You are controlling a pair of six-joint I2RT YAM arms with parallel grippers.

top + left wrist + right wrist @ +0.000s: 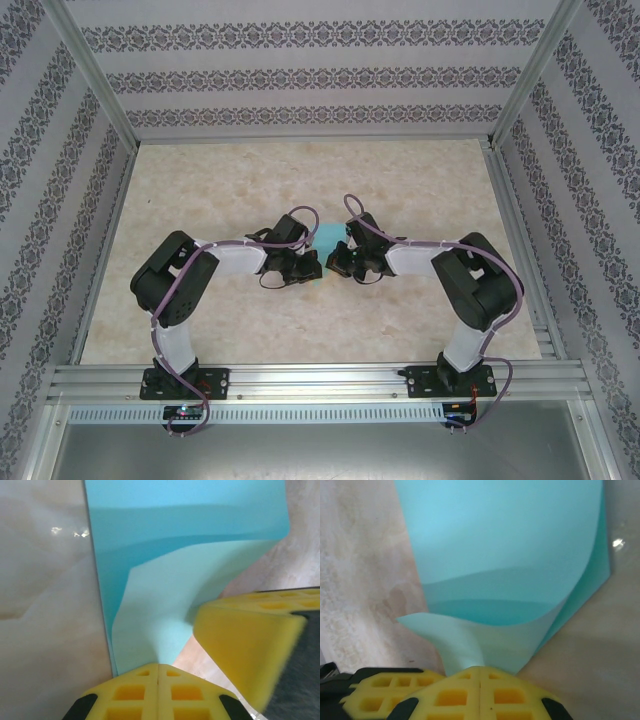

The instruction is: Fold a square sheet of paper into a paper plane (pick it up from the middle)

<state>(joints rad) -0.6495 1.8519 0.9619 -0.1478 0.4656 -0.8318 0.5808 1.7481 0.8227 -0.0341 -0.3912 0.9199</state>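
- Patterned walls [300,75] enclosing a pale marbled table [200,190].
- Near the table's middle, between both arms: square sheet of paper [326,240], bent over itself in a soft curl, without any sharp crease or dart shape.
- Judged barely begun; nearly all folds left.
- Left fingers [130,697] pressed together, pinching a raised paper edge.
- Right fingers [452,697] likewise closed on lifted paper.

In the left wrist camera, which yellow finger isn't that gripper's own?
The big blurred one at right: a finger of the right gripper. The left gripper's own pair meets bottom centre, pinching the paper.
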